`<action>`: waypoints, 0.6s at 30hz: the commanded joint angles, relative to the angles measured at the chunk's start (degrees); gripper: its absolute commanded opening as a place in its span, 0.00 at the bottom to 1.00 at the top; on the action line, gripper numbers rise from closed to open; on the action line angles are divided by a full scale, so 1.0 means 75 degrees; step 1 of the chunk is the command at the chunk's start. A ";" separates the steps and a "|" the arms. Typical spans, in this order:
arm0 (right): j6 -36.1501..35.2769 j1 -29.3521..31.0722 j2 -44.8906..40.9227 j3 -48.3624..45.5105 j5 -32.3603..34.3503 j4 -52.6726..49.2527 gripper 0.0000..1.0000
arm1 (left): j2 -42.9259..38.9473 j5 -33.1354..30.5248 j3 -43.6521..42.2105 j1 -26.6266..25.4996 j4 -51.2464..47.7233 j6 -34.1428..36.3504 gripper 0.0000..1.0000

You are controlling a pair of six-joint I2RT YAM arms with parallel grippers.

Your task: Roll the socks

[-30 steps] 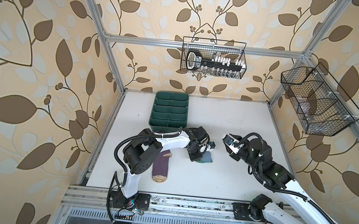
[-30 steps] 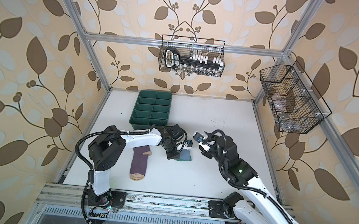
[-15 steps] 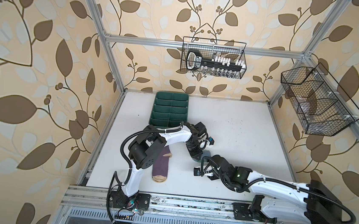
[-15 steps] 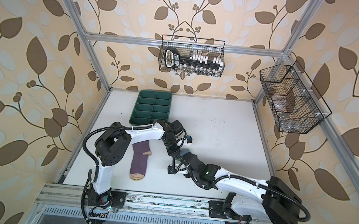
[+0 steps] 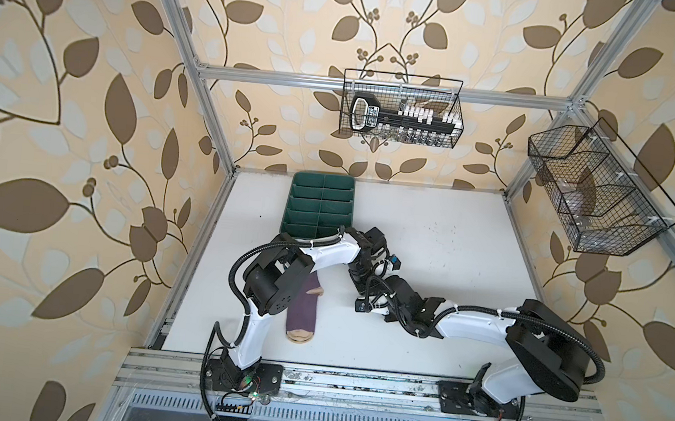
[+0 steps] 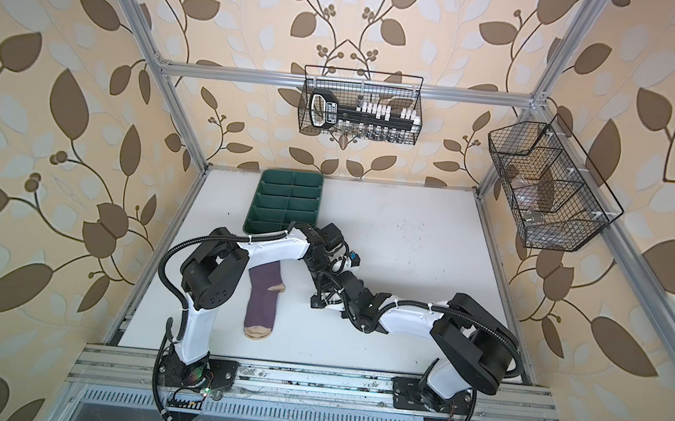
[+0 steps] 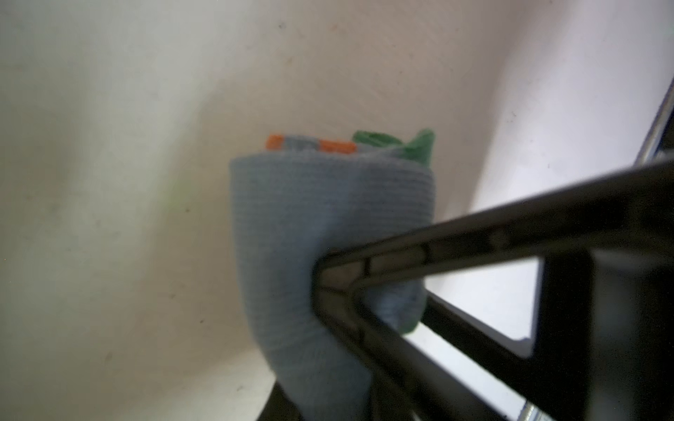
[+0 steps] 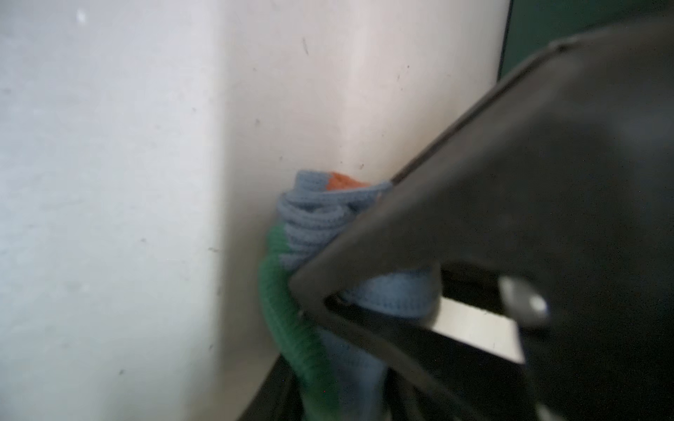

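- Seen from above, your two arms meet near the middle of the white surface [image 5: 471, 240], tip to tip, and they hide what they hold.
- The grey-blue sock [image 7: 310, 204] shows only in the wrist views. It is a compact bundle just above the surface, with an orange cuff edge and green fabric poking out at one end.
- Your left fingers [image 7: 474, 233] are clamped on that bundle and press a dent into its side.
- Your right fingers [image 8: 510, 182] are closed on one end of the same bundle, where the coiled layers show. A fold of blue fabric sits between them (the view is blurred, so how firm the hold is cannot be told).
- The purple sock [image 5: 302, 314] lies flat at full length on the surface. Its tan toe points toward the front rail, and your left arm's elbow hides its cuff end in both top views. It is well apart from both sets of fingers.
- A divided green tray [image 5: 319, 206] sits toward the back, behind the arms.
- Progress, as a judgement: the grey-blue sock looks rolled or nearly so, but it is not yet set down. Whether its cuff is tucked over cannot be seen. The purple sock is unrolled, so about half the job remains.
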 commanded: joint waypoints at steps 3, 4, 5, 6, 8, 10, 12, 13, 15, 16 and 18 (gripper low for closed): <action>0.0215 0.0085 0.0464 0.0253 -0.0743 -0.0839 0.00 | 0.0213 -0.0388 -0.0358 -0.0066 -0.0283 -0.0052 0.18; 0.0283 0.0100 0.0437 0.0255 -0.0751 -0.0977 0.00 | 0.0107 -0.0482 -0.0426 -0.0066 -0.0176 -0.0123 0.25; 0.0355 0.0113 0.0418 0.0255 -0.0744 -0.1092 0.00 | 0.0011 -0.0505 -0.0476 -0.0057 -0.0095 -0.0161 0.31; 0.0414 0.0113 0.0356 0.0255 -0.0750 -0.1247 0.00 | -0.0171 -0.0533 -0.0545 -0.0052 0.0009 -0.0202 0.37; 0.0513 0.0102 0.0217 0.0234 -0.0756 -0.1516 0.00 | -0.0572 -0.0680 -0.0706 -0.0033 0.0223 -0.0321 0.50; 0.0614 0.0078 0.0051 0.0243 -0.0669 -0.1773 0.00 | -0.1107 -0.0812 -0.0886 -0.0024 0.0425 -0.0444 0.61; 0.0696 0.0033 -0.0131 0.0276 -0.0642 -0.2045 0.00 | -0.1702 -0.0994 -0.1083 -0.0015 0.0616 -0.0547 0.69; 0.0824 -0.0003 -0.0253 0.0293 -0.0652 -0.2176 0.00 | -0.2053 -0.1169 -0.1210 -0.0008 0.0735 -0.0646 0.73; 0.0947 -0.0085 -0.0528 0.0369 -0.0746 -0.2457 0.00 | -0.2758 -0.1465 -0.1426 0.0027 0.0918 -0.0752 0.76; 0.1005 -0.0123 -0.0670 0.0411 -0.0792 -0.2586 0.00 | -0.3169 -0.1784 -0.1562 0.0045 0.1067 -0.0869 0.76; 0.1068 -0.0208 -0.0946 0.0488 -0.0908 -0.2924 0.00 | -0.4052 -0.2522 -0.1890 0.0113 0.1489 -0.1102 0.79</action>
